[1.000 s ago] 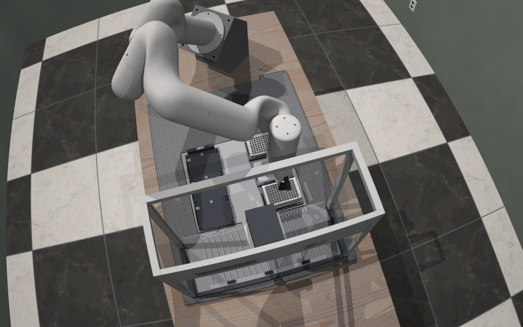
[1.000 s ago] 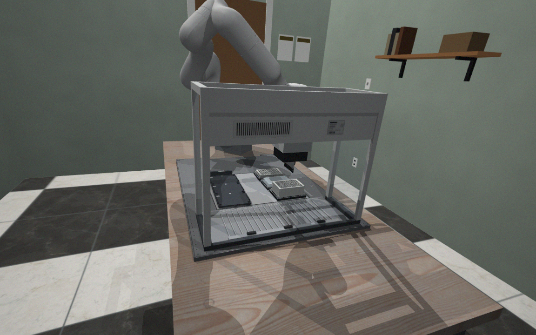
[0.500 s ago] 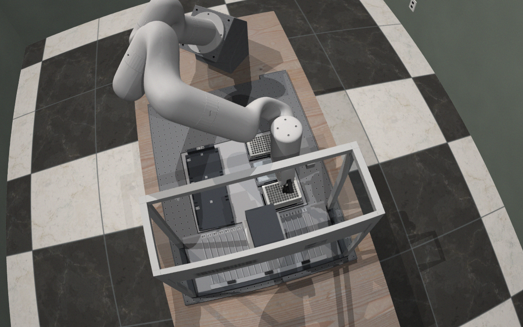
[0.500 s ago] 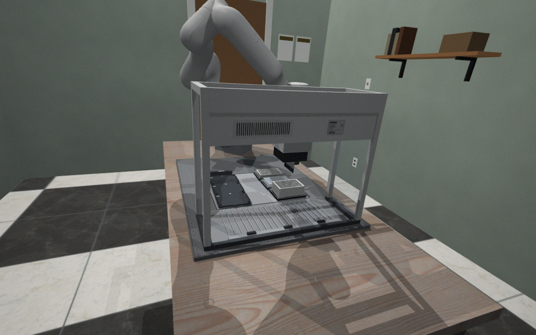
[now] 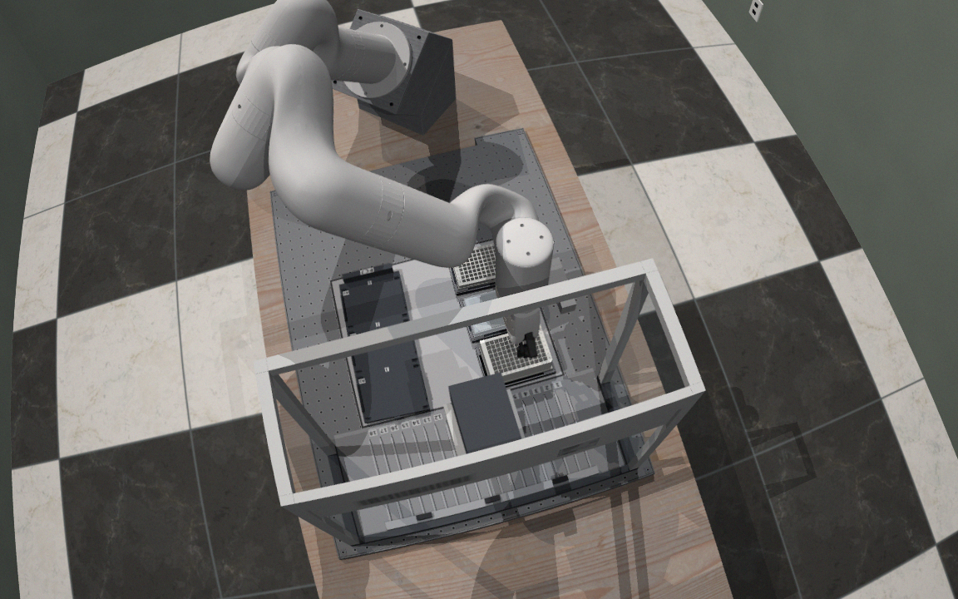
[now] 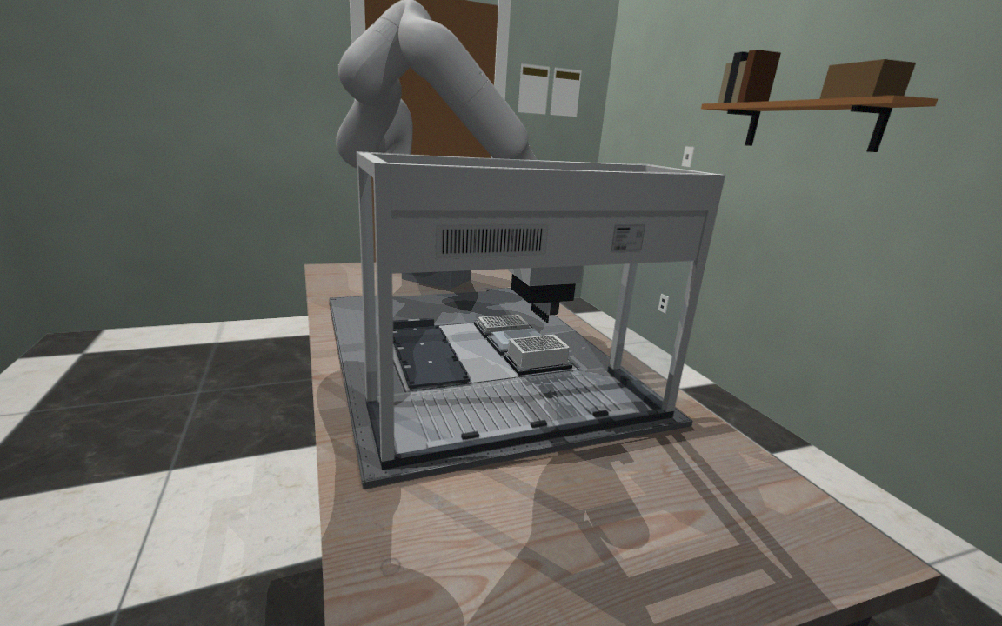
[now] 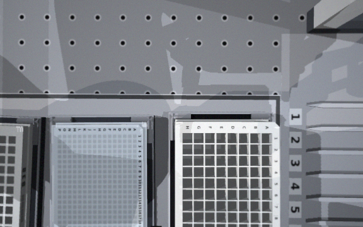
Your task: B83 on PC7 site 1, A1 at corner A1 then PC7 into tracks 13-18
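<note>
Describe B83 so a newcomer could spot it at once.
Under the grey instrument frame, three plates stand in a row running up to the rails. B83 is the end one nearest the rails, below the open claw. It alone is a tall white block with large square wells; the others are low.

Grey-green walls [image 6: 138, 156]; black-and-white chequered floor [image 6: 138, 467]; brown door [image 6: 450, 116]; wall shelf [image 6: 816, 103] with books; wooden table [image 6: 567, 544]
</note>
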`<action>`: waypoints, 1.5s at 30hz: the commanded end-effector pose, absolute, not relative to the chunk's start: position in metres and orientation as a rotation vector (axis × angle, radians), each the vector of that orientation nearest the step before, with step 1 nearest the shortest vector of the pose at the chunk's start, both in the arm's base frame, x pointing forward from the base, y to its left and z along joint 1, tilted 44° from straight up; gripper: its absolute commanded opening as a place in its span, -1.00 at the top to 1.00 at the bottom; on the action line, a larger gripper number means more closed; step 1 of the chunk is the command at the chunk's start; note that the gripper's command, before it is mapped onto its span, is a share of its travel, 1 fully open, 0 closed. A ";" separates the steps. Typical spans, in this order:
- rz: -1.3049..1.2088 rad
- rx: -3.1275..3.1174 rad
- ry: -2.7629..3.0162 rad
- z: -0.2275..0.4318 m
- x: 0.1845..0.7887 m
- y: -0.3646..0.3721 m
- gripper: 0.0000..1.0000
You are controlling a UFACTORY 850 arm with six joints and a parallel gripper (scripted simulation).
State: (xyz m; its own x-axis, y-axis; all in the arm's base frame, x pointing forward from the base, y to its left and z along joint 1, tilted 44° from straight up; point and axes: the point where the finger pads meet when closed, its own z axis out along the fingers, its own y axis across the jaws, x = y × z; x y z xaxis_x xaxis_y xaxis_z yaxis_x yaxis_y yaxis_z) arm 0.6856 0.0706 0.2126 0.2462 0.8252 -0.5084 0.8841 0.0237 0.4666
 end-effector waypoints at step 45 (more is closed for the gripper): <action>-0.100 1.789 1.572 0.169 0.711 0.037 -1.00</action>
